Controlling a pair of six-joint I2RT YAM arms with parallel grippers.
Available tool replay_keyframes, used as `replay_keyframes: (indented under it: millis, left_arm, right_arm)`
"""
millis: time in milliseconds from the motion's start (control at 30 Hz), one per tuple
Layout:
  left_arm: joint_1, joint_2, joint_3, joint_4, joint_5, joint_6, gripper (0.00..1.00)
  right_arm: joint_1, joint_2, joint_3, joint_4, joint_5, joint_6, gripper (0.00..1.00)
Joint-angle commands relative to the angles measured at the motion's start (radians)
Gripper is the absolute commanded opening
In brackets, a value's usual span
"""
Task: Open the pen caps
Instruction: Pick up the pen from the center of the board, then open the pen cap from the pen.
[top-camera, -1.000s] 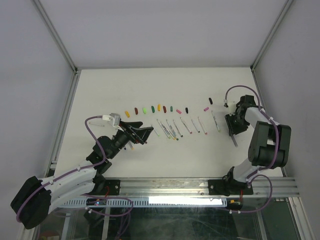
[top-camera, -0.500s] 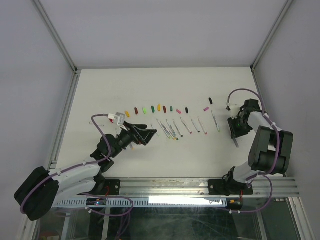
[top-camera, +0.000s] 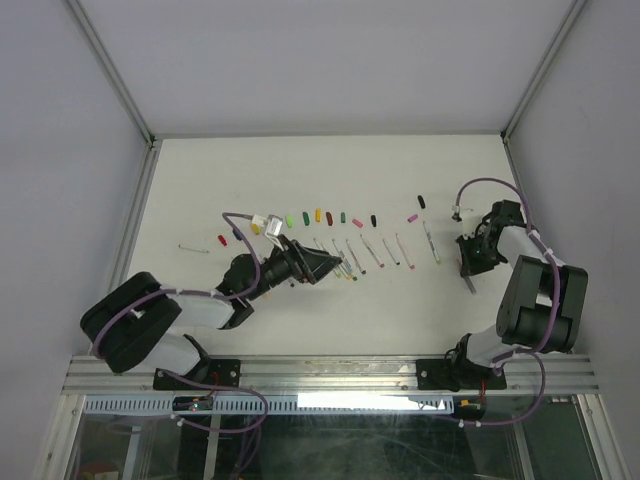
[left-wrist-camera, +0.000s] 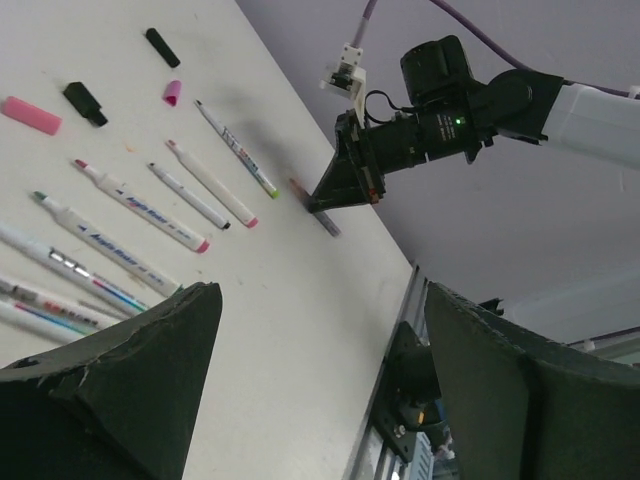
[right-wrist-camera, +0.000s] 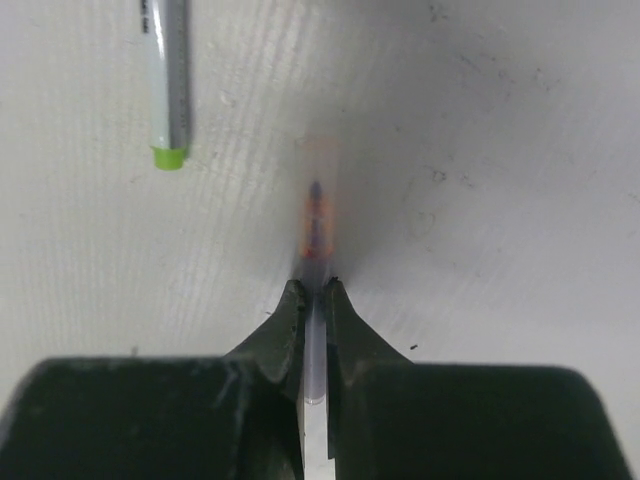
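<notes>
Several small coloured pen caps (top-camera: 318, 214) lie in a row on the white table, with a red one (top-camera: 222, 240) apart at the left. Below them lies a row of uncapped pens (top-camera: 372, 252). My left gripper (top-camera: 325, 265) is open and empty at the left end of the pen row; its view shows wide jaws (left-wrist-camera: 320, 295), pens (left-wrist-camera: 120, 238), a pink cap (left-wrist-camera: 30, 115) and black caps (left-wrist-camera: 85, 103). My right gripper (top-camera: 468, 262) is shut on a slim pen barrel (right-wrist-camera: 317, 335) whose orange-red cap (right-wrist-camera: 318, 215) points to the back of the table.
A lone thin pen (top-camera: 193, 247) lies at the far left. A green-tipped pen (right-wrist-camera: 168, 80) lies just left of my right gripper. Aluminium frame rails (top-camera: 350, 372) run along the near edge, and white walls enclose the table.
My left arm has swung right, from near the yellow cap to the left end of the pen row, still open. The right gripper has barely moved and has just closed on its pen.
</notes>
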Motion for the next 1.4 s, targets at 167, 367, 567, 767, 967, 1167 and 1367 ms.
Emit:
replay_keyframes:
  millis: [167,367,567,767,967,1167,1367]
  left_arm:
    - [-0.070,0.410,0.362,0.167,0.059,-0.080,0.77]
    - [-0.094,0.609,0.560,0.147,0.059,-0.131,0.76]
    - [-0.109,0.694,0.680,0.193,0.074,-0.125,0.80]
    - [-0.134,0.680,0.707,0.227,0.043,-0.040,0.85]
    - [-0.162,0.689,0.741,0.283,0.013,-0.012,0.84]
    - [-0.182,0.688,0.768,0.259,-0.049,-0.005,0.78]
    - [-0.181,0.678,0.771,0.275,-0.060,-0.027,0.65]
  right_arm:
    - [-0.023,-0.089,0.040,0.023,-0.222,-0.018,0.00]
    - [-0.023,-0.124,0.094,0.001,-0.381,-0.023,0.00]
    - [-0.018,-0.189,0.180,-0.096,-0.678,-0.038,0.00]
    - [0.020,-0.230,0.221,-0.202,-0.862,-0.037,0.00]
    - [0.079,-0.271,0.204,-0.198,-0.942,0.011,0.00]
    - [0.133,-0.309,0.177,-0.157,-0.947,0.044,0.00]
    - [0.165,-0.308,0.162,-0.145,-0.929,0.049,0.00]
